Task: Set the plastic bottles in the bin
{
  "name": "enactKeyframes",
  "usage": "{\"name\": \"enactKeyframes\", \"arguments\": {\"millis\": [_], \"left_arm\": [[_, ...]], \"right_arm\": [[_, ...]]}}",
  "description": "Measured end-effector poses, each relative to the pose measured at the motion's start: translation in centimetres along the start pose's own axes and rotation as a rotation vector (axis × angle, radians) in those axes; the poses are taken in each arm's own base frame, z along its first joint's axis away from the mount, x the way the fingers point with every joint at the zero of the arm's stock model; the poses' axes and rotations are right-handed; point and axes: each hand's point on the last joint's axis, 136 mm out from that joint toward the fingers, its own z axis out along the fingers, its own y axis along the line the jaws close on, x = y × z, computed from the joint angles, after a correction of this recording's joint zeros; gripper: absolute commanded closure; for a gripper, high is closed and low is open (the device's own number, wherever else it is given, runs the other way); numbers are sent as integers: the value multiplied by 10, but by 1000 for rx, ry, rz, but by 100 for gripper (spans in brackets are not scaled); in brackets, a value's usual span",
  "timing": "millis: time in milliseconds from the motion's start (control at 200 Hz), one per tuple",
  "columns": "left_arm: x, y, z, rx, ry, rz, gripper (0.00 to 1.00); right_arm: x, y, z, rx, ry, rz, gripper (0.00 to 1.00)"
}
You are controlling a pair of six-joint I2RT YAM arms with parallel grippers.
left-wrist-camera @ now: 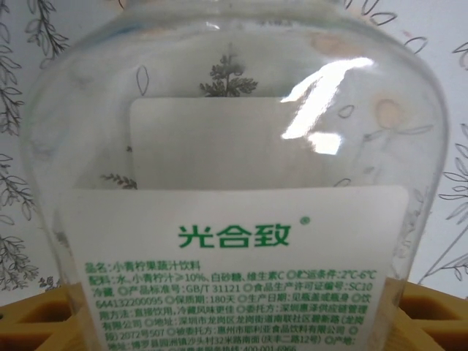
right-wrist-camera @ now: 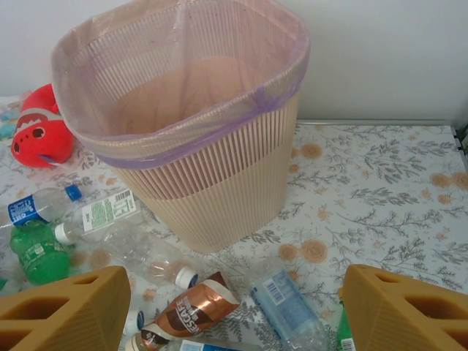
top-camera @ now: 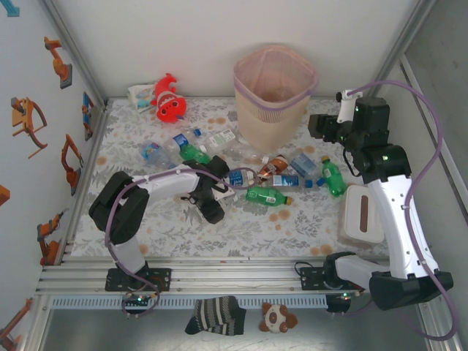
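A clear bottle [left-wrist-camera: 234, 146] with a white label and green print lies between my left gripper's yellow fingers [left-wrist-camera: 44, 314], which touch its sides. The left gripper [top-camera: 212, 196] sits low over the table among the scattered bottles. Beside it lie a green bottle [top-camera: 267, 195], a brown Nescafe bottle [top-camera: 274, 167] and another green bottle [top-camera: 334, 178]. The beige-pink bin [top-camera: 270, 124] with a purple-edged liner stands upright at the back. My right gripper [top-camera: 318, 126] hangs open and empty to its right, facing the bin [right-wrist-camera: 219, 190]; the Nescafe bottle [right-wrist-camera: 194, 307] and a clear blue-labelled bottle [right-wrist-camera: 289, 307] lie below it.
A red fish plush [top-camera: 170, 101] and a white packet [top-camera: 139, 95] lie at the back left. A pinkish box [top-camera: 362, 216] stands at the right edge. More bottles [top-camera: 183, 146] crowd the area left of the bin. Walls close in on three sides.
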Motion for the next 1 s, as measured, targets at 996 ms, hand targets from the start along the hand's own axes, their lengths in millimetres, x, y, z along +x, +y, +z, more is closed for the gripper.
{"name": "enactKeyframes", "arguments": {"millis": [996], "left_arm": [[-77, -16, -168, 2, -751, -61, 43]], "right_arm": [[24, 81, -15, -509, 57, 164, 28]]}}
